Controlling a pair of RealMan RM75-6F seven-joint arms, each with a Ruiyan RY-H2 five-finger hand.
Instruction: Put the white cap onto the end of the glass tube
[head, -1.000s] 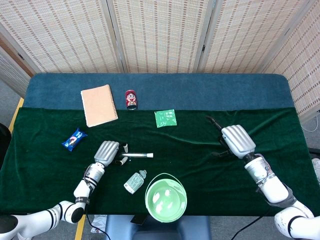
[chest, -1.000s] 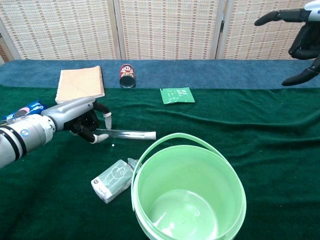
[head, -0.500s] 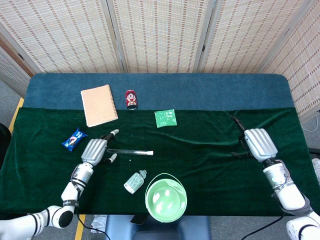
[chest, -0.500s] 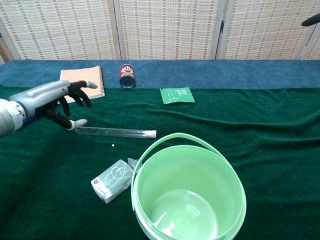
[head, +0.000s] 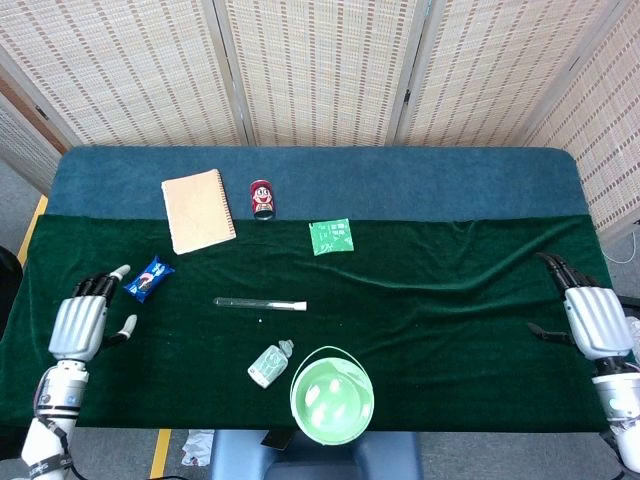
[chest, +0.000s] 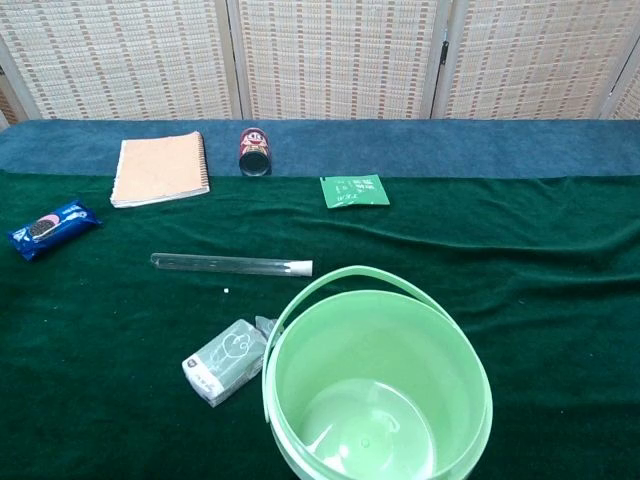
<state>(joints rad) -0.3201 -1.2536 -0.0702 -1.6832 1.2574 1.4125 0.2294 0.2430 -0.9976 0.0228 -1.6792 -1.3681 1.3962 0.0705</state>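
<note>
Now, tube: glass tube (head: 255, 303) lies capped, white cap (head: 299, 306) on.
Hands: left robot hand (head: 79, 325) and right robot hand (head: 596, 322), both spread, empty.
Risk: you could roll it by nudging.

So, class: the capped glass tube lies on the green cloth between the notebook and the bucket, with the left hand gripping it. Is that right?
Not quite. The tube lies free; the left hand is open at the table's left edge, holding nothing, as the head view shows. The rest stands.

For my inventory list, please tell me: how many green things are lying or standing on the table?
2. The green bucket stands at the near edge of the table, just in front of the capped glass tube. The small green packet lies flat further back, near the blue cloth's edge.
</note>
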